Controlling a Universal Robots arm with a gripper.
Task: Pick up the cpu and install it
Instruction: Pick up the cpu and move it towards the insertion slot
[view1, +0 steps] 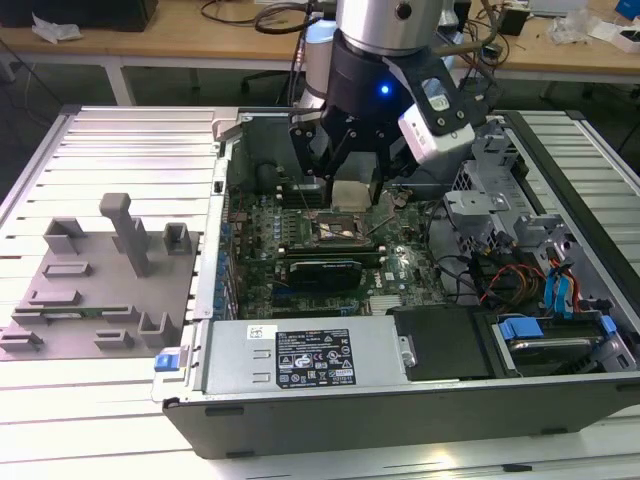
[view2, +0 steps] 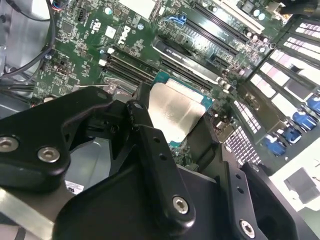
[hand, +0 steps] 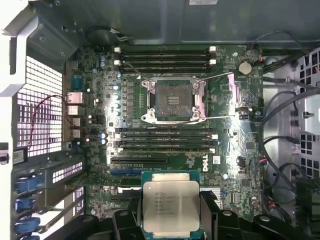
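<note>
My gripper (view1: 352, 197) hangs inside the open computer case, shut on the cpu (view1: 352, 191), a flat square chip with a silvery metal top. In both wrist views the black fingers (hand: 131, 218) press on two opposite edges of the cpu (hand: 171, 204) (view2: 176, 111), which is held level above the green motherboard (hand: 235, 140). The black-framed socket (hand: 172, 99) lies open with its metal latch levers swung out. In the exterior view the socket (view1: 335, 228) sits just below and in front of the held chip, and the two are apart.
Black memory slots (hand: 165, 137) flank the socket. The case holds a grey power supply (view1: 310, 355) at the front, and cables and blue-tabbed drive bays (view1: 555, 290) on the exterior view's right. A grey fixture plate (view1: 100, 280) lies outside on the exterior view's left.
</note>
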